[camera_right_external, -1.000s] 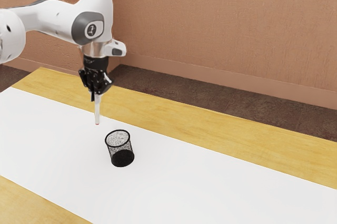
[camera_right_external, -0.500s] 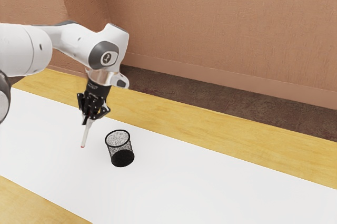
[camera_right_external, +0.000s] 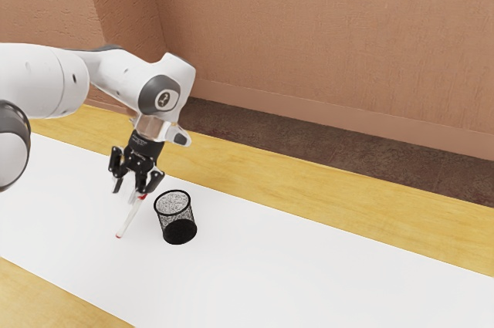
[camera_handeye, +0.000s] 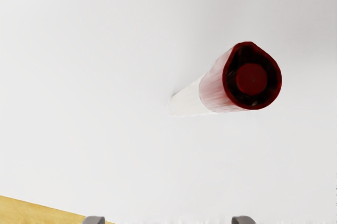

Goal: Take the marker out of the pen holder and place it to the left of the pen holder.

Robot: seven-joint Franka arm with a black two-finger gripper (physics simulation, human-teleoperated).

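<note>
a broad brown textured wall (camera_right_external: pixel 324 35) fills the back of the room. in front of it is the wooden table (camera_right_external: pixel 309 177) — yellowish, with its grain showing — and a wide white sheet (camera_right_external: pixel 309 266) lies over it, wood showing along both long sides. a strip of dark floor (camera_right_external: pixel 347 157) runs between table and wall.

the white and gray arm (camera_right_external: pixel 123 72) comes in from the exterior view's left, bends at its joint and points down over the sheet. at its end is the black gripper (camera_right_external: pixel 135 187), tilted a little. its jaws are open: the two fingers are spread, and in the wrist view too their gray tips stand well apart.

the pen holder (camera_right_external: pixel 180 231) stands upright on the sheet, a round black mesh cup with a dark rim and a solid dark lower part. it is near the gripper, toward the exterior view's right.

the marker (camera_right_external: pixel 130 219) is out of the holder, beside it on the exterior view's left. it leans at a slant just below the open jaws, pale along the body, its red end (camera_handeye: pixel 251 78) uppermost. from where i stand i can't tell whether its lower tip touches the sheet.
</note>
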